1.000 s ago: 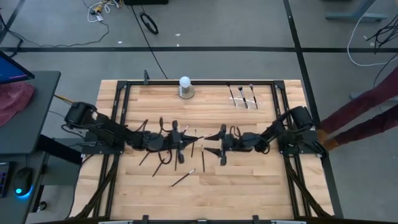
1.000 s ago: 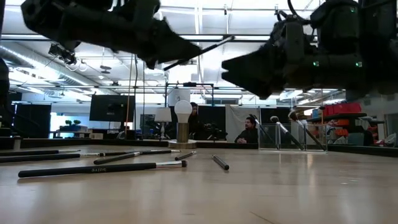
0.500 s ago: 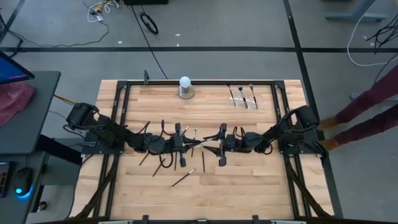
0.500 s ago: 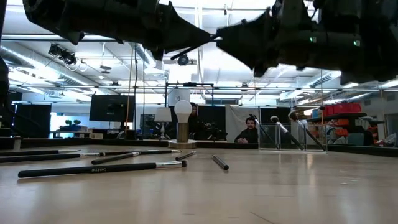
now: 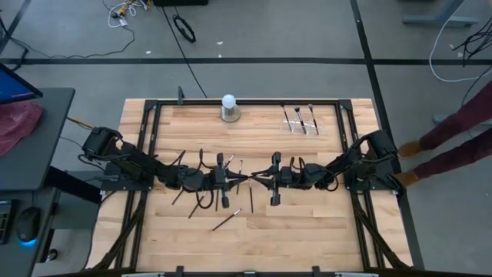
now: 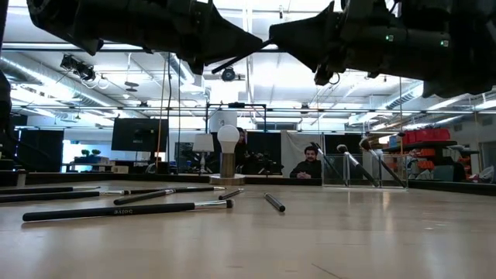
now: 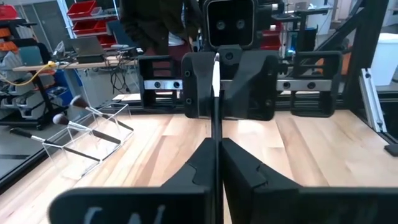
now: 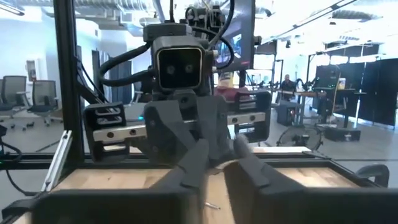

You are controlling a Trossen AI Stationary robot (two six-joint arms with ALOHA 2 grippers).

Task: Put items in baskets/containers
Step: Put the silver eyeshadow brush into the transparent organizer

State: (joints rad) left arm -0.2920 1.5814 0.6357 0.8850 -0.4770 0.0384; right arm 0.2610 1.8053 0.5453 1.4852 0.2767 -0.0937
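A thin makeup brush (image 7: 216, 118) is pinched between the pressed-together fingers of the left gripper (image 5: 238, 179), held above the middle of the worktop (image 5: 307, 231) with its tip reaching the right gripper (image 5: 260, 179), which faces it nose to nose. Whether the right gripper's fingers have closed on the brush cannot be told. More brushes (image 6: 124, 209) lie loose on the worktop below, and the clear plastic holder (image 5: 301, 120) with three brushes stands well apart at the far right corner.

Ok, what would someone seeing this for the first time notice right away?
Two dark arms meet nose to nose above the table's middle, the left gripper pinching a thin makeup brush toward the right gripper. More loose brushes lie below them, and the clear holder at the far right already keeps three.
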